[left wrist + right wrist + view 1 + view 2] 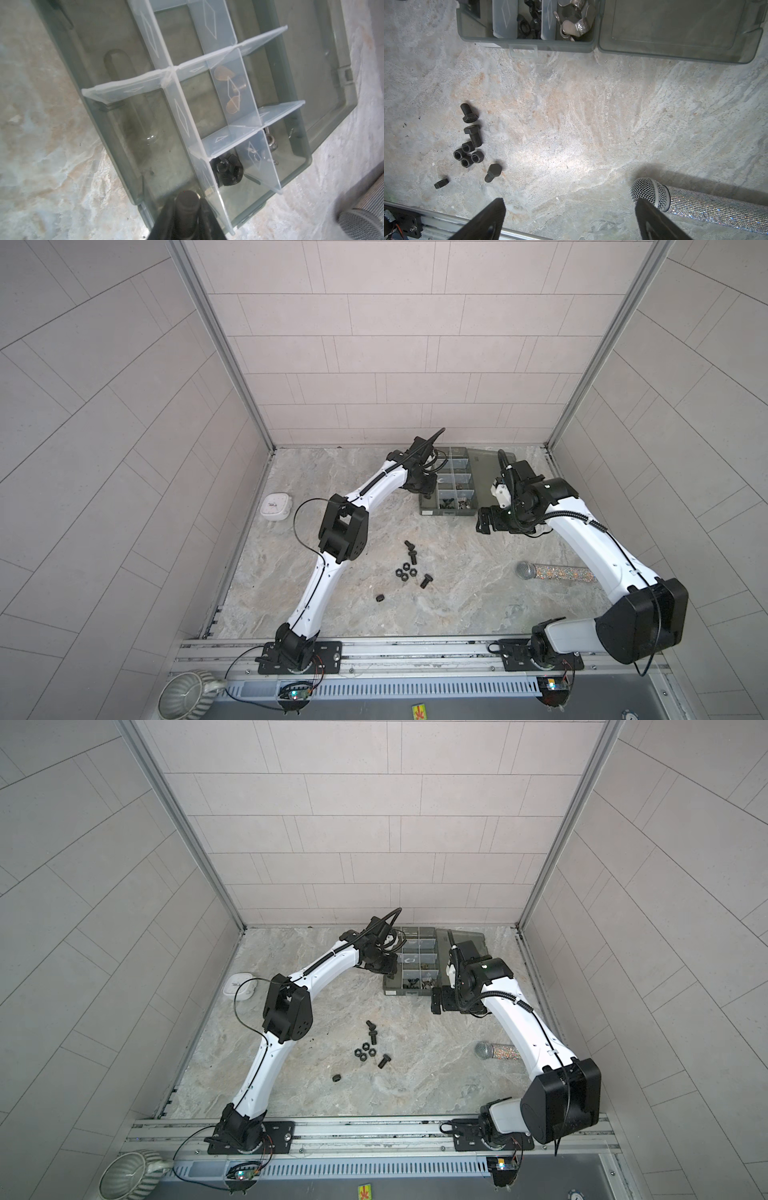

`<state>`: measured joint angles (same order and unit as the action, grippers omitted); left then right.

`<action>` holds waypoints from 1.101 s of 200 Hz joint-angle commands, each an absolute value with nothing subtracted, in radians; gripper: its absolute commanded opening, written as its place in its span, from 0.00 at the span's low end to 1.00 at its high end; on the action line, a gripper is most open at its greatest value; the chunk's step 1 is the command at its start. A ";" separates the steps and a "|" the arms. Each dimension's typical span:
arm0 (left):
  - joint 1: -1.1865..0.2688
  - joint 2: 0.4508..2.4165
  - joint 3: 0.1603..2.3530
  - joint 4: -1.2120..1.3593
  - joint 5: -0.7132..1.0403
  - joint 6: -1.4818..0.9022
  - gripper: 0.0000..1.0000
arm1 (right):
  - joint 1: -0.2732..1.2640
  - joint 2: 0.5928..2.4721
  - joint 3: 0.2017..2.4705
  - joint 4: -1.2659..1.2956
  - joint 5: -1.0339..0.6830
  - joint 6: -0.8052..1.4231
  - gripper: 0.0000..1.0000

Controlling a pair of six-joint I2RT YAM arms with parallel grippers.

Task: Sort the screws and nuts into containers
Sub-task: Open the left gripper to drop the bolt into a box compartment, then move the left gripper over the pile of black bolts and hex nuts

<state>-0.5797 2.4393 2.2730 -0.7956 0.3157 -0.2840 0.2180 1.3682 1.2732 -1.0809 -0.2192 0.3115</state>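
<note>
Above the containers (pixel 307 164), left end effector (pixel 186 209) pinches a screw (pixel 186 200); right end effector (pixel 570 202) gapes wide.

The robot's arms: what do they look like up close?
The left arm and right arm are alike: glossy white curved shells between chunky black joint blocks, thin black cables looping alongside, ribbed black conduit near each wrist. Black base plates sit on a silver metal rail. The right pincer has flat, tapered black fingers.

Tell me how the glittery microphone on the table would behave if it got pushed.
The microphone lies on its side and its handle looks round, so it would probably roll. Its mesh head looks wider than the handle, so it may curve rather than roll straight. The studded handle likely gives grip.
</note>
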 commanded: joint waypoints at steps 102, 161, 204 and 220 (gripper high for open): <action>-0.604 1.984 1.826 -0.805 0.288 -0.211 0.49 | 0.211 1.304 1.262 -1.004 -0.261 0.322 0.99; -0.757 1.732 1.425 -0.821 0.187 -0.194 0.50 | 0.237 1.313 1.248 -1.004 -0.270 0.331 0.99; -0.882 1.721 1.285 -0.754 0.164 -0.259 0.51 | 0.243 1.252 1.224 -1.052 -0.230 0.318 0.99; -0.937 1.730 1.272 -0.753 0.119 -0.256 0.51 | 0.242 1.208 1.193 -1.063 -0.213 0.297 0.99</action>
<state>-0.8822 1.7405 1.2881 -0.7868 0.1848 -0.2359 0.2398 1.2846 1.2266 -1.0073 -0.2562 0.3202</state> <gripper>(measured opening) 0.507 0.993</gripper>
